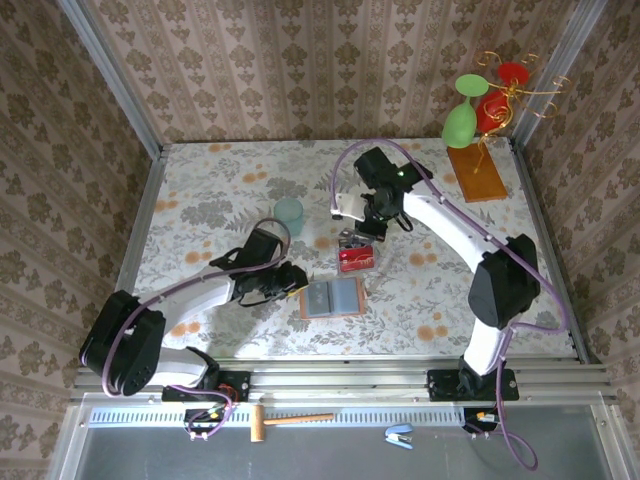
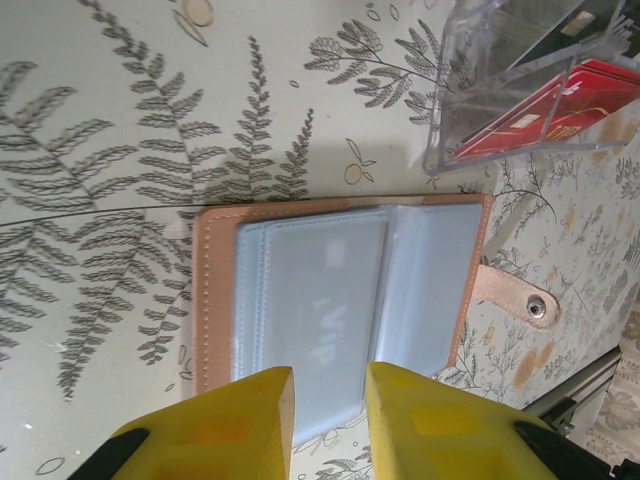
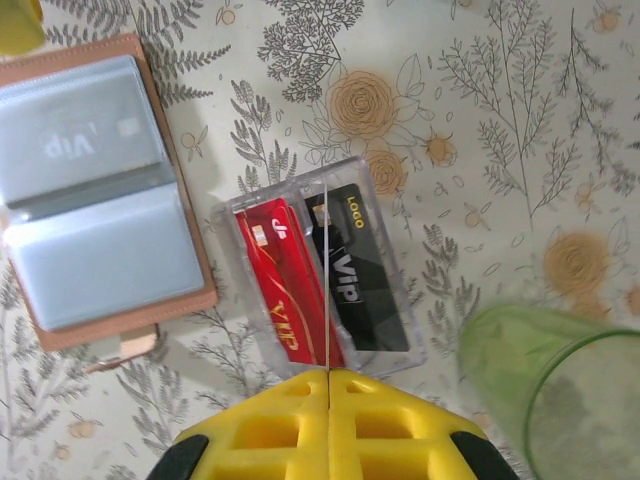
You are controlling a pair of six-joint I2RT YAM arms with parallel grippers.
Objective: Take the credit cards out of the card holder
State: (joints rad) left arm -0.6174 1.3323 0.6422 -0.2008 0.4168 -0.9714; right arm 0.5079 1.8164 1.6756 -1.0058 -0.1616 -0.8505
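Observation:
The tan card holder lies open on the table, its grey-blue pockets up. Faint "VIP" lettering shows through one pocket. My left gripper hovers at the holder's near edge, jaws a little apart with nothing between them. My right gripper is shut on a thin credit card, seen edge-on and standing above a clear plastic tray. A red card and a black card lie in that tray. In the top view, the right gripper is just beyond the tray.
A green cup stands close to the left of the tray, the same pale cup seen behind the left arm. A stand with an orange wooden base holds a green and a red glass at the back right.

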